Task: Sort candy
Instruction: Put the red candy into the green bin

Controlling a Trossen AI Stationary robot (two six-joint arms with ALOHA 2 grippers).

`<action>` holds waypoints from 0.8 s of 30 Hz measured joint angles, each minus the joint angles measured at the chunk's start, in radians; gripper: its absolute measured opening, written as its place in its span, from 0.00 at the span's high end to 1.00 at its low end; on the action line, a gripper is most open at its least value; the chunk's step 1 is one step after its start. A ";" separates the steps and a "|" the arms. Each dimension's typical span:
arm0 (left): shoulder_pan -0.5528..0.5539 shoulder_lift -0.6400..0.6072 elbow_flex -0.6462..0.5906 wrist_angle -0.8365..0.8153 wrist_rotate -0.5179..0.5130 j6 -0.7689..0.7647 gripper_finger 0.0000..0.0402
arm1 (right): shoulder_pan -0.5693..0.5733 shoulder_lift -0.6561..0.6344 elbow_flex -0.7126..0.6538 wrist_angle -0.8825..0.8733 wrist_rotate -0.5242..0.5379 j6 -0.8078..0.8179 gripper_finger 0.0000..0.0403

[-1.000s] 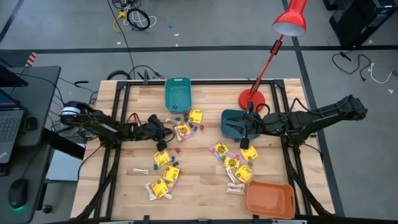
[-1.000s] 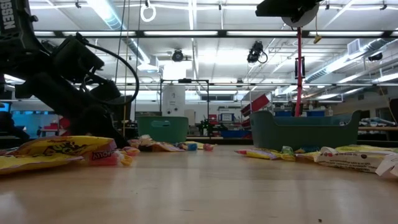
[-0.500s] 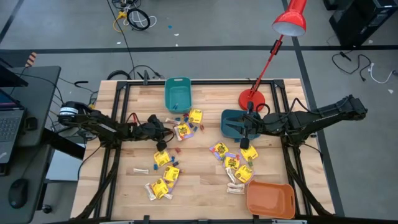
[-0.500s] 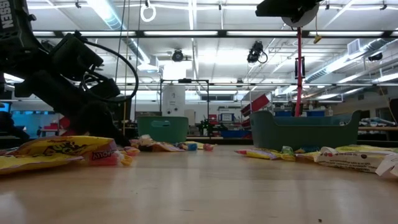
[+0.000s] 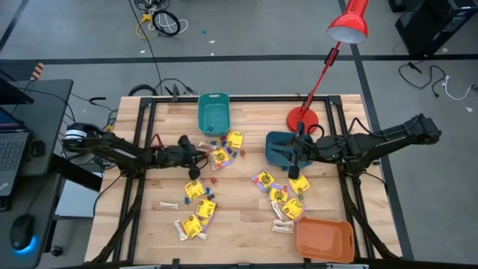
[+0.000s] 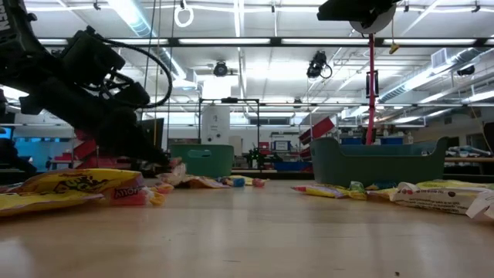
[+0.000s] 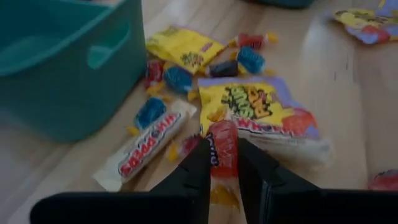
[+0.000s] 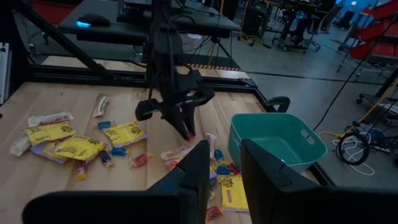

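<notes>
While the left gripper [image 5: 203, 155] sits left of centre in the high view, the light teal bin [image 5: 213, 112] lies just up-frame of it; left arm is nearer; right gripper [image 5: 287, 155] idles over the dark bin [image 5: 278, 141]; left wrist view: narrow-set fingers [image 7: 200, 167] pinch a red candy [image 7: 222, 148], long axis along the fingers, pointing at the yellow packet [image 7: 260, 111]; right wrist view: own jaws slightly apart, empty.
</notes>
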 joint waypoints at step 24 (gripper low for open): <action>0.019 -0.224 0.306 -0.187 -0.003 0.309 0.86 | 0.000 0.000 0.000 0.000 0.000 0.000 0.81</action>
